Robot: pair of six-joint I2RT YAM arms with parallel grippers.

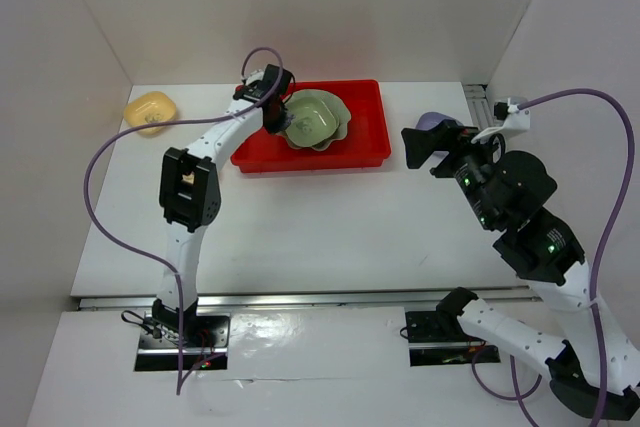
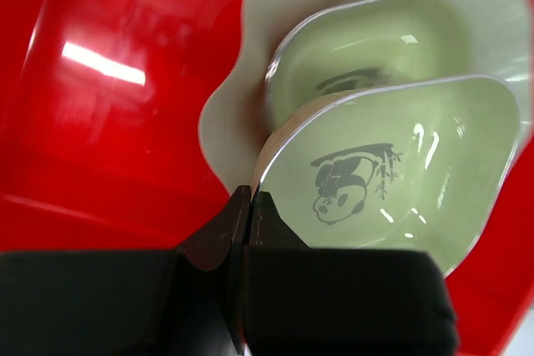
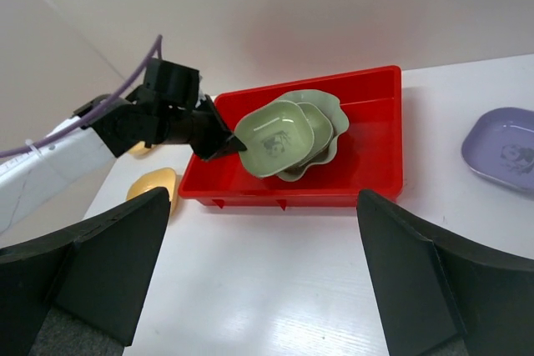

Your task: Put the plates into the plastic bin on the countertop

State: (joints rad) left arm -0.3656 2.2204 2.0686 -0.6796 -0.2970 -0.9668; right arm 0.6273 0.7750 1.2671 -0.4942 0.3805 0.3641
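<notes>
The red plastic bin (image 1: 365,142) stands at the back middle of the white countertop (image 1: 330,227). A large pale-green scalloped dish (image 1: 335,127) lies in it, with a small green dish (image 2: 367,56) nested inside. My left gripper (image 2: 250,198) is shut on the rim of a light green panda-print dish (image 2: 384,181), held tilted over those two (image 3: 275,135). My right gripper (image 3: 263,289) is open and empty over bare counter, right of the bin. A lavender dish (image 3: 505,152) lies beside it on the right, and a yellow dish (image 1: 150,110) at the far left.
White walls close the counter at the back and both sides. In the right wrist view a yellow dish (image 3: 154,188) lies left of the bin, with another bit of yellow (image 3: 140,149) behind the left arm. A metal bracket (image 1: 485,107) sits at the back right.
</notes>
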